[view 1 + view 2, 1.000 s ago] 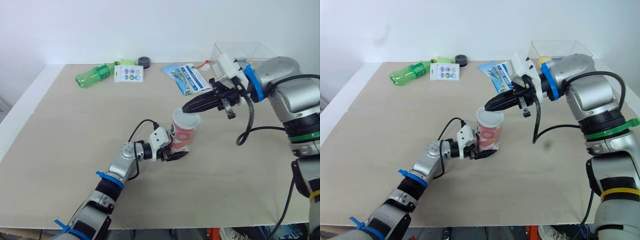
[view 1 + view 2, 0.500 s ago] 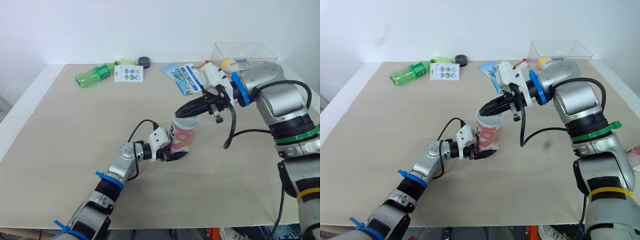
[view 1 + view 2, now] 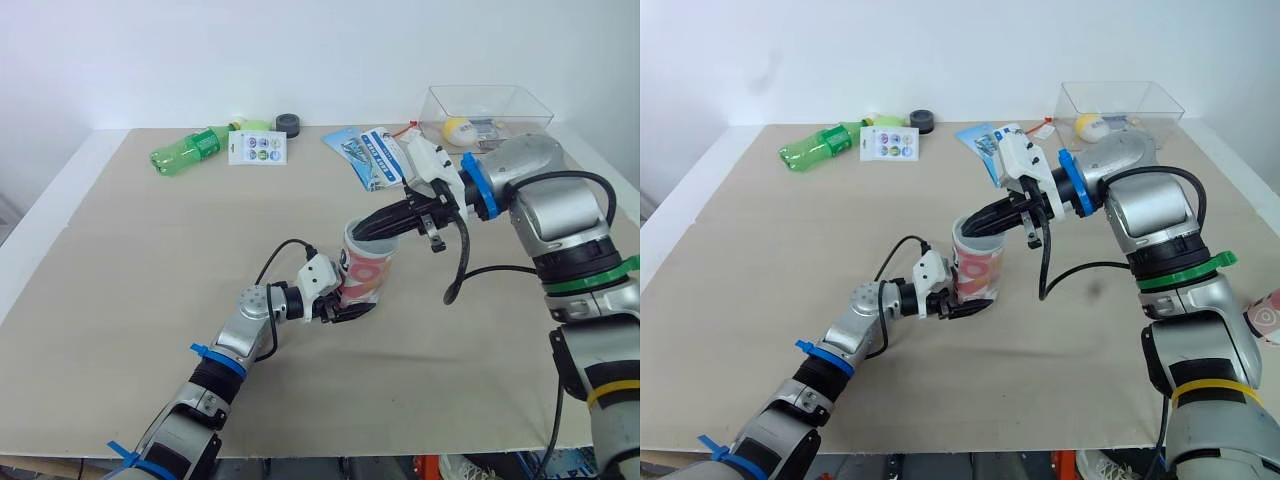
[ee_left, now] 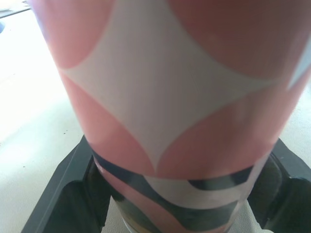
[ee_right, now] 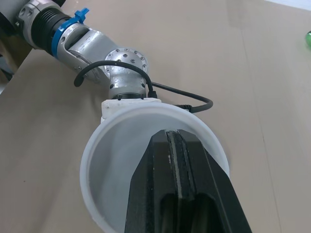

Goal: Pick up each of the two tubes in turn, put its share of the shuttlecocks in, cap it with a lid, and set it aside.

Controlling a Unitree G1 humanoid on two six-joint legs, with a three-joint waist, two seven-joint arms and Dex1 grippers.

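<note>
Beneath right end effector (image 3: pixel 364 231), tube (image 3: pixel 366 276)

Cylindrical tube (image 3: pixel 362 283): pink with white diamond shapes, dark wavy band near its base.
Round plastic lid (image 5: pixel 112 160): translucent white.
My right gripper (image 3: pixel 366 228): black fingers (image 5: pixel 150 194).
Flat tabletop (image 3: pixel 150 260): beige.
Plastic bottle (image 3: pixel 190 150): green.
Printed paper leaflet (image 3: pixel 375 155): blue and white.
Small tape roll (image 3: pixel 289 124): black.
</note>
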